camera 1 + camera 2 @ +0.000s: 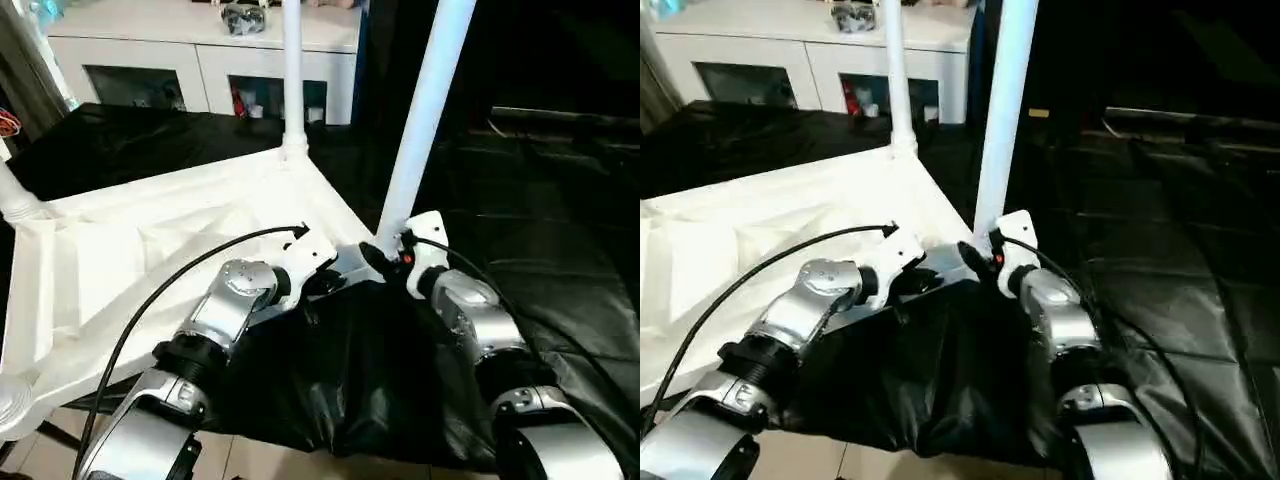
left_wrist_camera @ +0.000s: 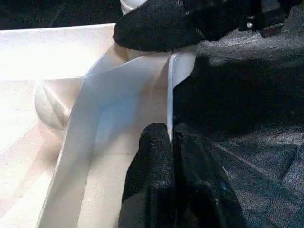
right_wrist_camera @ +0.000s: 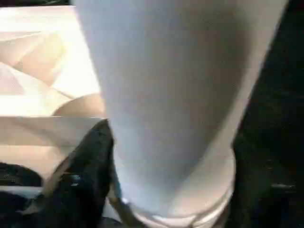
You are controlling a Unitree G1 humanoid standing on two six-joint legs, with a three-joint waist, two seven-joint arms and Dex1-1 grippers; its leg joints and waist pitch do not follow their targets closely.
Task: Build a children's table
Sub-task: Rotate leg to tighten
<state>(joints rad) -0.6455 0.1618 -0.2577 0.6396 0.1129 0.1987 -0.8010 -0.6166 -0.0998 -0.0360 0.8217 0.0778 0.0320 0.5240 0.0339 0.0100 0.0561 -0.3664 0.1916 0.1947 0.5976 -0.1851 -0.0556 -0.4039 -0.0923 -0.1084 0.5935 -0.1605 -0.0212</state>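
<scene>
— Black cloth [image 1: 560,300] covers the work surface, and at twelve o'clock, at the back of the room, stands a white cabinet [image 1: 200,60] with glass doors. What lies on the cloth?

— At nine o'clock the white tabletop [image 1: 150,260] lies upside down, its ribbed underside facing up. One leg [image 1: 292,70] stands upright in the far corner socket at about twelve o'clock. A second leg [image 1: 425,110] rises, leaning a little toward one o'clock, from the near corner at the centre of the scene. The foot of another leg [image 1: 15,200] shows at the far nine o'clock corner.

— Where is the left end effector [image 1: 325,282]?

— At the tabletop's near edge, just by that centre corner. In the left wrist view its two black fingers [image 2: 152,171] are pressed together on the thin white rim of the tabletop, one on each side of it.

— And the right end effector [image 1: 385,262]?

— At the base of the leaning leg. In the right wrist view the leg fills the space ahead, with a black finger [image 3: 88,175] against its side just above the socket collar. The jaws stand well apart around the tube, but I cannot tell whether they grip it.
</scene>
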